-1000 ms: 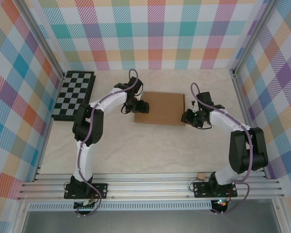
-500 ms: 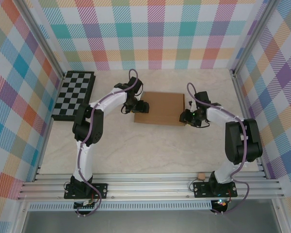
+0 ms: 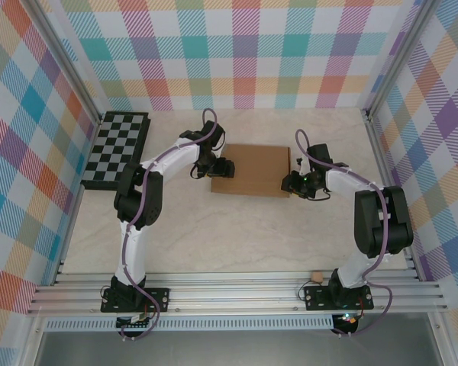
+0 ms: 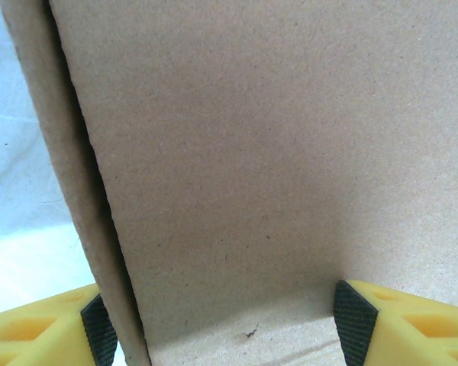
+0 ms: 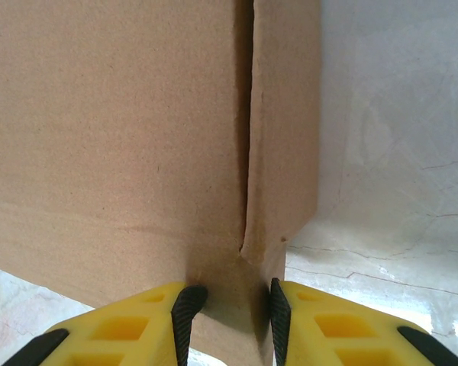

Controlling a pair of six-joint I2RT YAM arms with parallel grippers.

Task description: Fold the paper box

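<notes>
Left claw: jaws stand wide apart at the left edge of the paper box. On the left wrist view one black pad sits just outside a narrow side strip of cardboard. The other pad lies against the broad brown panel. The pads do not clamp the board between them, so I log this claw as open.

Right claw: jaws drawn narrow at the right edge of the box. On the right wrist view both pads stand part open over the box corner, where a seam runs between the large panel and a narrower side flap. Cardboard shows in the gap between the pads, but I log this claw as part open, not gripping the box edge.

Box position: it lies flat on the pale table, in the middle toward the rear, between the two claws. Seen from above it is a plain brown rectangle with its top face closed over. Whether anything is inside cannot be told.

Other items: a black-and-grey chessboard rests at the rear left, well apart from the box. A small brown scrap sits on the metal rail near the right arm's base.
</notes>
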